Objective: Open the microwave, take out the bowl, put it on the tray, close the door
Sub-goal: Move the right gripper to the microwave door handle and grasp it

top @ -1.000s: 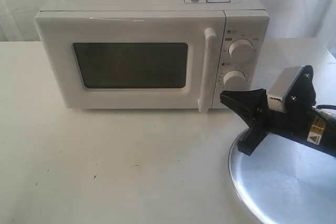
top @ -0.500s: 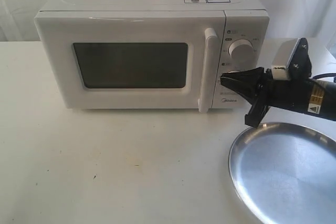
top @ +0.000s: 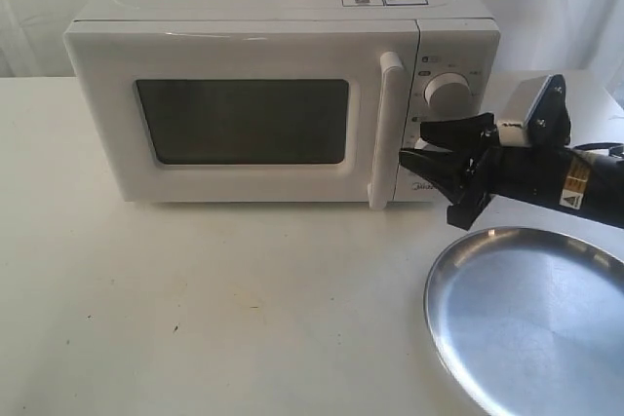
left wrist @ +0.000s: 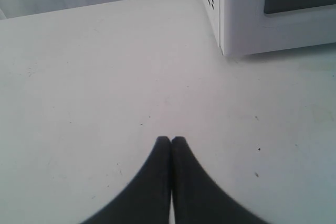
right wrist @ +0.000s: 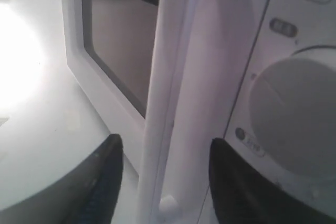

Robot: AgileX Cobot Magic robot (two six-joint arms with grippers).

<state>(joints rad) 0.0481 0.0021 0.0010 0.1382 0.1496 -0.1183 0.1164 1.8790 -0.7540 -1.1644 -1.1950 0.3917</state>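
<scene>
White counter (top: 214, 299), matt and faintly cream, filling the lower part of the exterior view and marked by a few small dark specks (top: 175, 328). Behind it hangs a pale draped cloth (top: 39, 7) with soft vertical folds. Lighting is even and diffuse; the right wrist view shows a bright washed-out glare (right wrist: 18, 72) on the counter surface
</scene>
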